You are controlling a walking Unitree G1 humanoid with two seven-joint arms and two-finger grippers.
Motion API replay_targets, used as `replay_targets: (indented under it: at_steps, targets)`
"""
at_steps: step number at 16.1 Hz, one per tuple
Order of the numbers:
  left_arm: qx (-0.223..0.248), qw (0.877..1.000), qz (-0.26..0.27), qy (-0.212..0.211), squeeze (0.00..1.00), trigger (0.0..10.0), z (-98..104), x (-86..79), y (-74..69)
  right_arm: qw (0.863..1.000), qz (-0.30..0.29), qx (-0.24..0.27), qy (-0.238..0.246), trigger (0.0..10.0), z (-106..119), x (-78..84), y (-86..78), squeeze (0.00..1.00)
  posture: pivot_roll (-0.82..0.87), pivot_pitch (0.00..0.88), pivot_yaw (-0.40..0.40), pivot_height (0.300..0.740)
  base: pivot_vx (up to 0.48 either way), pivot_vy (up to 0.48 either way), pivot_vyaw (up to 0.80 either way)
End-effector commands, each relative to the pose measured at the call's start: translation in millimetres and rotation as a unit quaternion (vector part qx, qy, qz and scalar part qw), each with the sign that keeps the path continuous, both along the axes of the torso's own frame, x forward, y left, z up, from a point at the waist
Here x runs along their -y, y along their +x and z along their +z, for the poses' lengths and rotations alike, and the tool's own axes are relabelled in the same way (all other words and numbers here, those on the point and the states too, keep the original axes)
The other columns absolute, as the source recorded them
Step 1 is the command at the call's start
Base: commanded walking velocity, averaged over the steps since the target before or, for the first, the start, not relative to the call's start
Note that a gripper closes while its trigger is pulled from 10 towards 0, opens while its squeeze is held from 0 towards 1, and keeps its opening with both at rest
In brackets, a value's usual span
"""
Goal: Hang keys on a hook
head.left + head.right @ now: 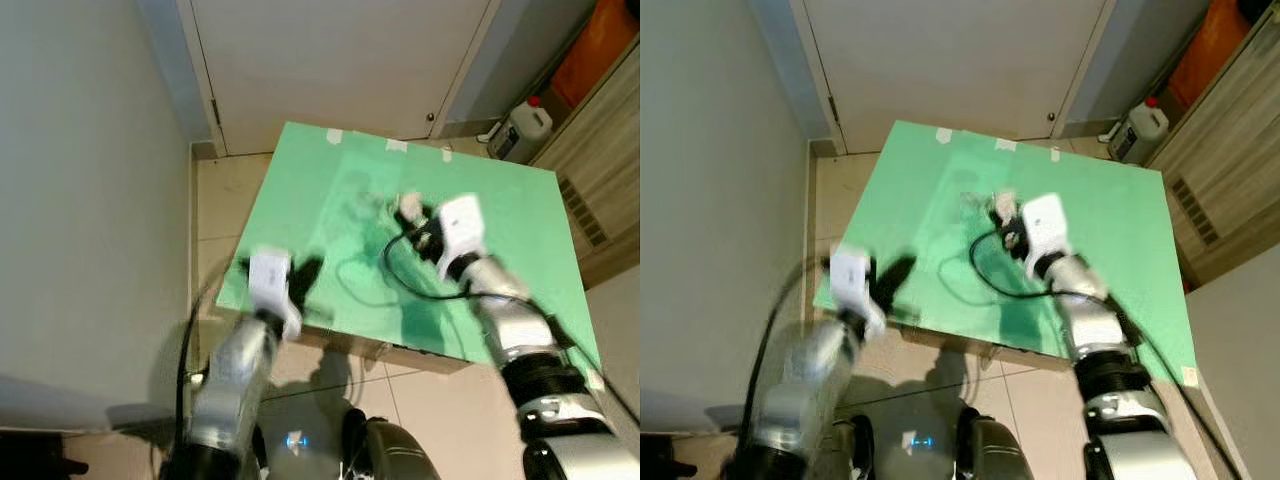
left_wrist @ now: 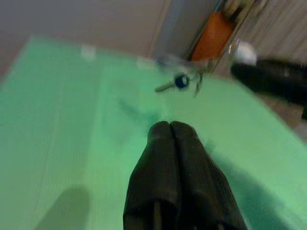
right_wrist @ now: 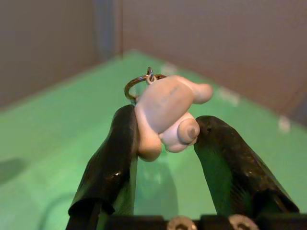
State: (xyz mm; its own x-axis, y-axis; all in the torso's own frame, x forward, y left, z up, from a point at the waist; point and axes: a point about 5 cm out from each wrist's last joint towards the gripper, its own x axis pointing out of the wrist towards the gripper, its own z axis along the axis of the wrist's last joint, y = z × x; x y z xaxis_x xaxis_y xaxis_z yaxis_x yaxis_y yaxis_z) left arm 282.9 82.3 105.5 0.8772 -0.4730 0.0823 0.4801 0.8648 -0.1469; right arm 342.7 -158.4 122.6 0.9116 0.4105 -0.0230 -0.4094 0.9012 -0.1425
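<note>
A green table stands before me. My right gripper is over its middle, shut on a pale figure-shaped key charm with a metal ring on top. In the eye view the charm sits at the right gripper's tip. A bunch of keys, one with a blue head, hangs in the air from the charm's ring, well above the table. My left gripper is shut on nothing, well above the table's near left edge.
A white door is behind the table and a grey wall runs along the left. A white jug with a red cap and a wooden cabinet stand at the right. A black cable loops over the table.
</note>
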Motion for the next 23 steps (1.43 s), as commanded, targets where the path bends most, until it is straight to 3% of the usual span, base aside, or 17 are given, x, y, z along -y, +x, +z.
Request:
replay_targets:
  at_steps: [1,3,6,7,8,9,10,11,12,13,16,17,18,19,20,23]
  targets:
    - [0.024,1.000,-0.004,-0.006,0.00,10.0,15,0.7,3.3,1.000,0.017,0.016,0.012,10.0,12,4.6,-0.8,0.00,0.06,0.163,-0.050,0.740,0.000,0.000,0.00]
    - [0.122,0.989,-0.058,-0.068,0.00,10.0,93,2.8,22.0,0.991,0.087,0.066,0.074,10.0,58,4.7,-1.8,0.00,0.07,0.118,-0.038,0.740,0.000,0.000,0.00]
    - [0.159,0.979,-0.079,-0.101,0.00,10.0,133,-4.1,25.0,0.974,0.116,0.088,0.173,10.0,81,10.9,-4.9,0.00,0.08,0.093,-0.029,0.740,0.000,0.000,0.00]
    - [0.190,0.972,-0.080,-0.109,0.00,10.0,154,-9.0,23.4,0.958,0.143,0.091,0.229,10.0,87,10.9,-10.8,0.00,0.09,0.086,-0.028,0.740,0.000,0.000,0.00]
    - [0.209,0.968,-0.087,-0.110,0.00,10.0,166,-9.8,20.8,0.950,0.156,0.090,0.257,10.0,87,9.4,-14.3,0.00,0.09,0.081,-0.026,0.740,0.000,0.000,0.00]
    - [0.233,0.960,-0.112,-0.111,0.00,10.0,182,-8.7,14.4,0.930,0.174,0.088,0.310,10.0,87,4.1,-20.6,0.00,0.11,0.076,-0.025,0.740,0.000,0.000,0.00]
    - [0.236,0.958,-0.122,-0.108,0.00,10.0,185,-7.9,12.4,0.927,0.168,0.085,0.326,10.0,86,1.9,-20.6,0.00,0.11,0.077,-0.022,0.740,0.000,0.000,0.00]
    - [0.220,0.962,-0.131,-0.096,0.00,10.0,179,-6.9,11.2,0.954,0.108,0.053,0.275,10.0,73,-3.7,-12.6,0.00,0.11,0.079,-0.020,0.740,0.000,0.000,0.00]
    - [0.201,0.967,-0.126,-0.091,0.00,10.0,170,-6.3,12.7,0.971,0.066,0.017,0.227,10.0,59,-5.8,-6.0,0.00,0.10,0.078,-0.017,0.740,0.000,0.000,0.00]
    - [0.180,0.973,-0.123,-0.078,0.00,10.0,157,-3.1,13.1,0.979,0.023,-0.011,0.202,10.0,46,-3.7,-2.2,0.00,0.10,0.080,-0.017,0.740,0.000,0.000,-0.74]
    - [0.108,0.981,-0.148,-0.063,0.00,10.0,115,21.2,1.3,0.978,-0.020,-0.027,0.205,10.0,29,0.7,-14.4,0.00,0.09,0.096,-0.023,0.740,0.000,0.000,-0.75]
    - [0.089,0.983,-0.153,-0.056,0.00,10.0,103,28.1,-2.4,0.983,-0.053,-0.020,0.176,10.0,26,5.6,-16.9,0.00,0.09,0.096,-0.023,0.740,0.000,0.000,-0.77]
    - [0.075,0.984,-0.160,-0.038,0.00,10.0,92,33.9,-6.1,0.995,-0.055,0.006,0.083,10.0,27,7.7,-21.8,0.00,0.08,0.109,-0.018,0.740,0.000,0.000,-0.77]
    - [0.068,0.983,-0.165,-0.032,0.00,10.0,86,36.6,-8.7,0.998,-0.039,0.038,-0.033,10.0,29,5.7,-25.4,0.00,0.07,0.114,-0.015,0.740,0.000,0.000,-0.77]
    - [0.062,0.983,-0.169,-0.034,0.00,10.0,82,37.7,-10.3,0.989,-0.010,0.067,-0.132,10.0,36,5.9,-29.4,0.00,0.05,0.118,-0.012,0.740,0.000,0.000,-0.77]
    - [0.051,0.984,-0.168,-0.017,0.00,10.0,69,38.9,-11.3,0.987,0.028,0.071,-0.142,10.0,46,4.9,-40.2,0.00,0.03,0.109,-0.013,0.740,0.000,0.000,-0.78]
